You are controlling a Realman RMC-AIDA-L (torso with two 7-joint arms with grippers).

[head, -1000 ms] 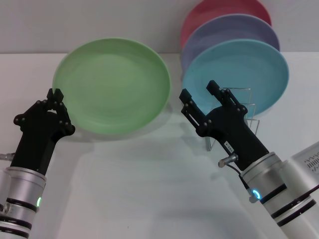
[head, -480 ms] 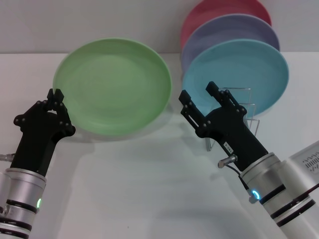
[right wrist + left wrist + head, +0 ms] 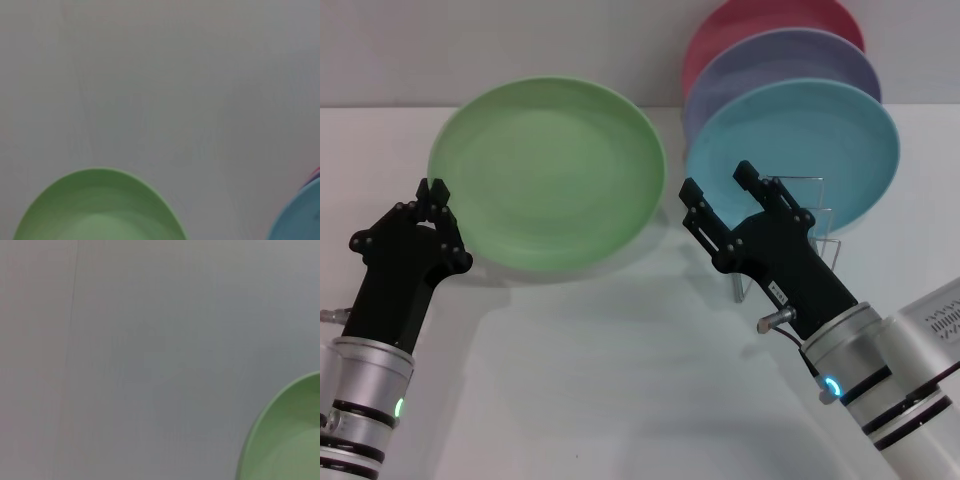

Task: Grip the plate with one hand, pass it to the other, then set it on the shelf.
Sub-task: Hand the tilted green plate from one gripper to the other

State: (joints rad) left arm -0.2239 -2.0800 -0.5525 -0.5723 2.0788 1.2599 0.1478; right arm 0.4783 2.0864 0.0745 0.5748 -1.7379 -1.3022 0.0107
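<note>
no readable brand or writing anywhere we can see; label on right arm too small to read. green plate (image 3: 548,172) tilted up off white table (image 3: 620,380), face toward us, round so no long axis. our left gripper (image 3: 433,192) at its lower left rim, fingers closed together, pinching plate edge. our right gripper (image 3: 720,190) just beside plate's right edge, jaws spread wide, holding nothing. wire shelf (image 3: 800,215) behind right gripper carries turquoise plate (image 3: 810,150), lavender plate (image 3: 770,60), red plate (image 3: 760,20), all upright.

Perhaps lab: bare white table (image 3: 620,380)
</note>
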